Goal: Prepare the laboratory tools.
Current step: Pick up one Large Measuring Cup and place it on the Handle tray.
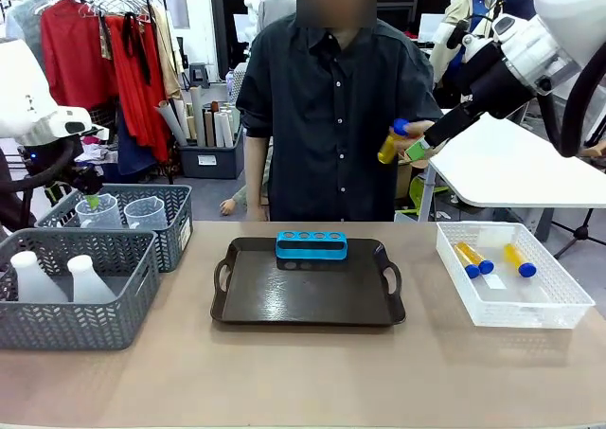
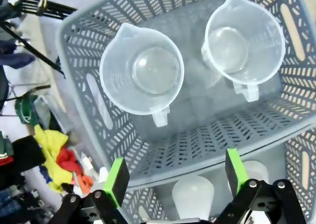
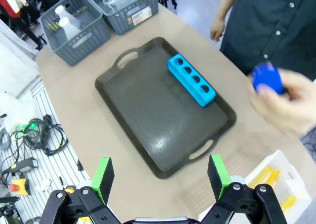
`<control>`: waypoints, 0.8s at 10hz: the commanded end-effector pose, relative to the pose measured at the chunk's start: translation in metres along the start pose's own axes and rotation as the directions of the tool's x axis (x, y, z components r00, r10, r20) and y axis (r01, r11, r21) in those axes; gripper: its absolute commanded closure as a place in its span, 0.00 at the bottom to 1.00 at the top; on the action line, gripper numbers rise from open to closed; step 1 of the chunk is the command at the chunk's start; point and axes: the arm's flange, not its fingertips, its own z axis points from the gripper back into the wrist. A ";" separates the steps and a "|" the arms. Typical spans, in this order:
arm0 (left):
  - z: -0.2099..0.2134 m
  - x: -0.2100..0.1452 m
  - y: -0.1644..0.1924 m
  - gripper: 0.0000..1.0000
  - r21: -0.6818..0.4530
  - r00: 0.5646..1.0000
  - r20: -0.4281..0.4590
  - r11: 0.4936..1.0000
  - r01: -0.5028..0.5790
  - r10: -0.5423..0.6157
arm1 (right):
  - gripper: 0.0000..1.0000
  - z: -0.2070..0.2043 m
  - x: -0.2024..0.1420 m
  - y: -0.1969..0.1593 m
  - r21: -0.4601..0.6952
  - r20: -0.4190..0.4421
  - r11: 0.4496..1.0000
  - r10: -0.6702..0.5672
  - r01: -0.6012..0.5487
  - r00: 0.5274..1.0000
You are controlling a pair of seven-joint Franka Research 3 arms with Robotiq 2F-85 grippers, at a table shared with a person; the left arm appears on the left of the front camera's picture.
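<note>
A tube point(image 1: 391, 143) of yellow liquid with a blue cap is seen at centre right of the front view. It is held up in the person's hand point(image 1: 419, 131) and tilted, cap uppermost. The right fingers point(image 1: 418, 149) are spread, with nothing between them, just right of that hand. In the right wrist view the cap point(image 3: 267, 78) is blurred at the upper right, off the line between the two green pads. The fingers would likely need to be swung that way and set across the tube's tilted long axis.

Three more tubes point(image 1: 519, 259) lie in the white bin point(image 1: 568, 306) at lower right on the worktop point(image 1: 303, 372). The left fingers point(image 1: 92, 198), also spread and empty, hang over two beakers point(image 2: 141, 68) in a basket point(image 2: 89, 90) at far left. The right arm is judged much the nearer.
</note>
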 end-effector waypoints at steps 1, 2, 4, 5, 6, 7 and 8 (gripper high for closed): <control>0.002 0.002 -0.002 0.00 0.001 1.000 0.012 1.000 0.001 -0.001 | 0.00 0.001 0.000 0.000 0.008 0.001 1.000 -0.014 0.014 1.000; -0.021 0.009 0.005 0.00 -0.013 0.999 -0.039 1.000 0.004 -0.005 | 0.00 0.001 0.000 0.000 0.008 0.001 1.000 -0.014 0.014 1.000; -0.048 0.018 0.012 0.00 -0.009 0.999 -0.044 1.000 -0.027 0.026 | 0.00 0.001 0.000 0.000 0.008 0.001 1.000 -0.014 0.014 1.000; -0.057 0.016 0.010 0.00 -0.015 0.997 -0.073 0.999 -0.035 0.034 | 0.00 0.001 0.000 0.000 0.008 0.001 1.000 -0.014 0.014 1.000; -0.066 0.018 0.012 0.00 -0.002 0.997 -0.070 1.000 -0.027 0.027 | 0.00 0.001 0.000 0.000 0.008 0.001 1.000 -0.014 0.014 1.000; -0.077 0.020 0.017 0.00 0.037 0.997 -0.051 0.998 -0.047 0.049 | 0.00 0.001 0.000 0.000 0.008 0.001 1.000 -0.014 0.014 1.000; -0.084 0.020 0.020 0.00 0.056 0.997 -0.028 0.996 -0.074 0.075 | 0.00 0.001 0.000 0.000 0.008 0.001 1.000 -0.014 0.014 1.000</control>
